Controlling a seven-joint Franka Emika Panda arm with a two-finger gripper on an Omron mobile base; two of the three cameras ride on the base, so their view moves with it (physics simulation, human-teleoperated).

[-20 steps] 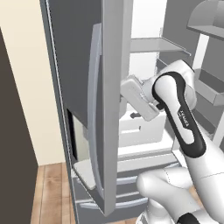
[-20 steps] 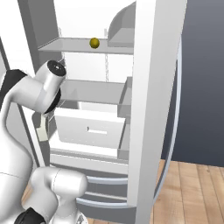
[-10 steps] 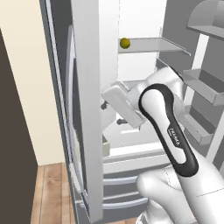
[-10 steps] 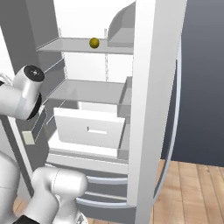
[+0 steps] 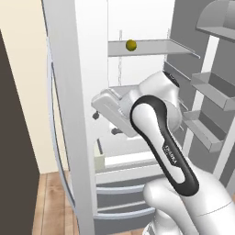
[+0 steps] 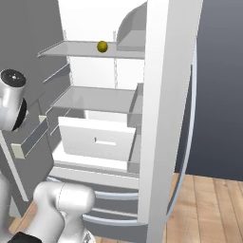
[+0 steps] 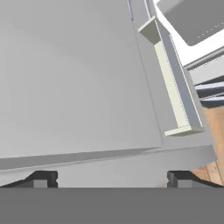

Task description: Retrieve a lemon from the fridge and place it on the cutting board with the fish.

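The lemon (image 5: 131, 44) (image 6: 102, 46), small and dull yellow, sits on the upper white shelf inside the fridge (image 5: 69, 114) (image 6: 166, 95), whose two doors stand open. My gripper (image 5: 102, 120) is well below and to the left of the lemon, pointing at the inner face of the left door (image 7: 78, 78). In the hand view my gripper (image 7: 111, 178) is open, fingertips (image 7: 41, 178) wide apart with nothing between them. The cutting board and the fish are out of view.
A white drawer (image 6: 97, 140) sits under the lower shelf (image 6: 95, 98). Door bins (image 5: 213, 89) line the right door, and a cream-edged bin (image 7: 173, 92) lines the left door. My arm (image 5: 160, 137) fills the middle. Wooden floor (image 6: 209, 204) lies to the right.
The left fridge door has swung wider open, uncovering the lemon in the left base view. My arm and hand have swung left toward that door. The jaws stay open.
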